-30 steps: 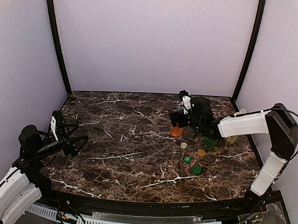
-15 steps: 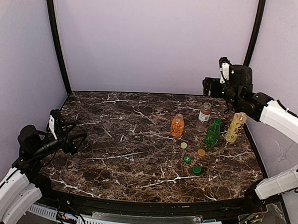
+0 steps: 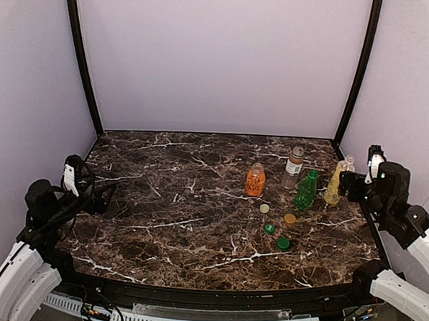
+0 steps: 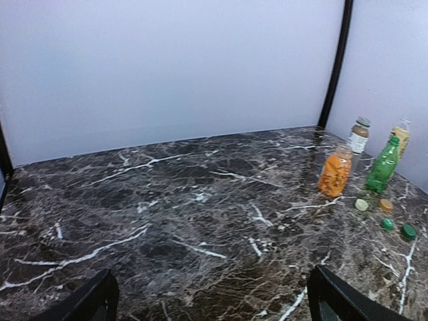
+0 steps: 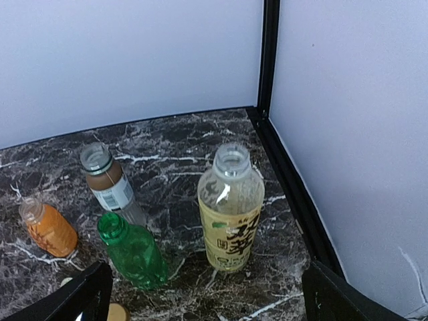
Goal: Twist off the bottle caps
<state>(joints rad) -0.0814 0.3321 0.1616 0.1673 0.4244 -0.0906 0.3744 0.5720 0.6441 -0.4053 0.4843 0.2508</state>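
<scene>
The bottles stand at the back right with open necks: orange (image 3: 255,180), clear with brown label (image 3: 294,167), green (image 3: 306,191), pale yellow (image 3: 337,183). Several loose caps lie in front of them, among them a dark green cap (image 3: 283,243). My right gripper (image 3: 348,186) is open and empty, just right of the yellow bottle (image 5: 231,214), which stands ahead between its fingers (image 5: 338,299). The green bottle (image 5: 134,253) and the brown-label bottle (image 5: 107,182) also show there. My left gripper (image 3: 103,195) is open and empty at the far left, far from the orange bottle (image 4: 334,172).
The marble table (image 3: 176,202) ends at a black frame post (image 5: 269,60) and a wall close behind and right of the yellow bottle. An orange cap (image 3: 290,218), a pale cap (image 3: 264,208) and a small green cap (image 3: 269,228) lie near the bottles.
My right arm left the orange bottle, swung up high at the back right, then came to the right edge beside the yellow bottle. The left gripper drew back slightly.
</scene>
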